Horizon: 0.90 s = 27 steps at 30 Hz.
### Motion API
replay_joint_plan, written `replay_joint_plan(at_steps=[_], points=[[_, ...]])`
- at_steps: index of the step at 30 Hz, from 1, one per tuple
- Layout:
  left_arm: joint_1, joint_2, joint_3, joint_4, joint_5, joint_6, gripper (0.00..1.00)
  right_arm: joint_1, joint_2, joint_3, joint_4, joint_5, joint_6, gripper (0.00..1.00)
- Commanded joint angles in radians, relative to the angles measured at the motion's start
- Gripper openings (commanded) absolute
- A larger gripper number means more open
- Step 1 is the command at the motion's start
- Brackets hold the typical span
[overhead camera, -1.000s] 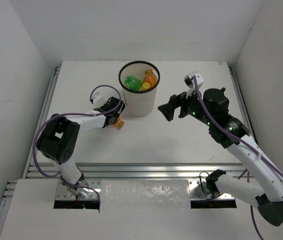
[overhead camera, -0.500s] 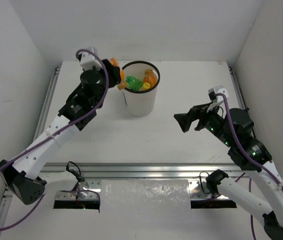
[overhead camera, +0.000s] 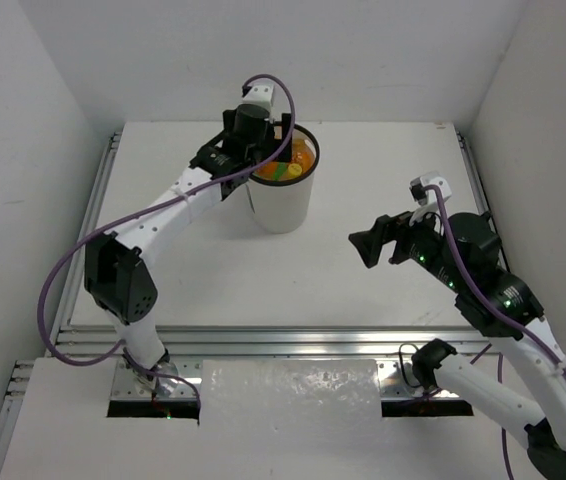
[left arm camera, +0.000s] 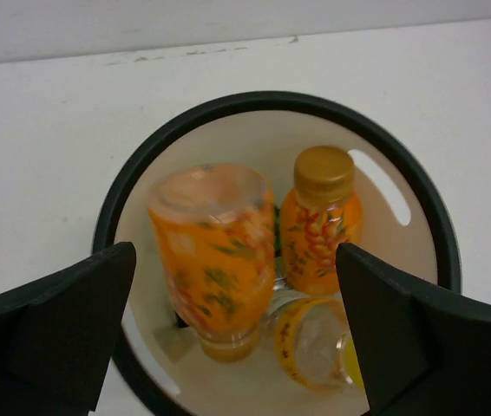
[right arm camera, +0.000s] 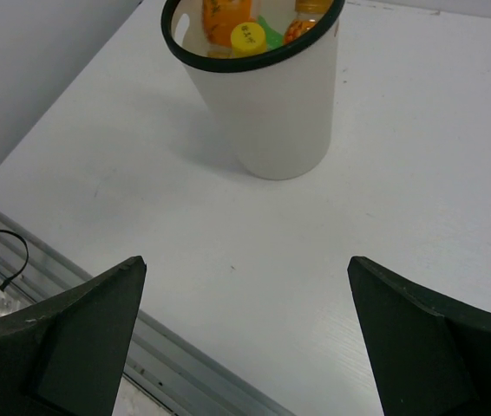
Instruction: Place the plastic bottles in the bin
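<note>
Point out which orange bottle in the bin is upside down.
The left orange bottle in the left wrist view: base up, cap down. The right orange bottle stands cap up.

Bin (right arm camera: pixel 263 104): far rim was cut off by the top edge in the right wrist view, and the near rim ran off the bottom edge in the left wrist view.
Upended orange bottle (left arm camera: pixel 215 251): was blurred.
Green bottle (right arm camera: pixel 270 26): was mostly hidden behind the others.
Overhead view: left gripper (overhead camera: pixel 266 158) covered part of the bin's mouth.

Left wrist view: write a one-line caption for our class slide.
Open left gripper above the bin, with a bottom-up orange bottle beside an upright capped orange bottle inside.
</note>
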Motion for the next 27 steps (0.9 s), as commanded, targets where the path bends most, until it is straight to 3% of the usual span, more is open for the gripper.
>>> replay_joint_plan(at_steps=[1,7,12,16,20,27], points=[[0.006,-0.124,0.048,-0.015,-0.062,-0.019,1.00,-0.001,-0.001,0.075,-0.009,0.034,-0.030,0.99],[0.000,-0.369,-0.039,-0.243,-0.292,-0.131,1.00,-0.001,-0.015,0.114,-0.113,0.198,-0.063,0.99],[0.000,-0.732,-0.372,-0.322,-0.339,-0.209,1.00,-0.001,-0.096,0.079,-0.248,0.398,-0.062,0.99],[0.002,-0.995,-0.629,-0.310,-0.351,-0.192,1.00,-0.001,-0.155,0.033,-0.342,0.422,-0.039,0.99],[0.002,-1.222,-0.757,-0.285,-0.391,-0.195,1.00,-0.001,-0.212,-0.023,-0.374,0.441,-0.031,0.99],[0.002,-1.307,-0.871,-0.247,-0.455,-0.211,1.00,-0.001,-0.259,-0.092,-0.393,0.449,-0.001,0.99]])
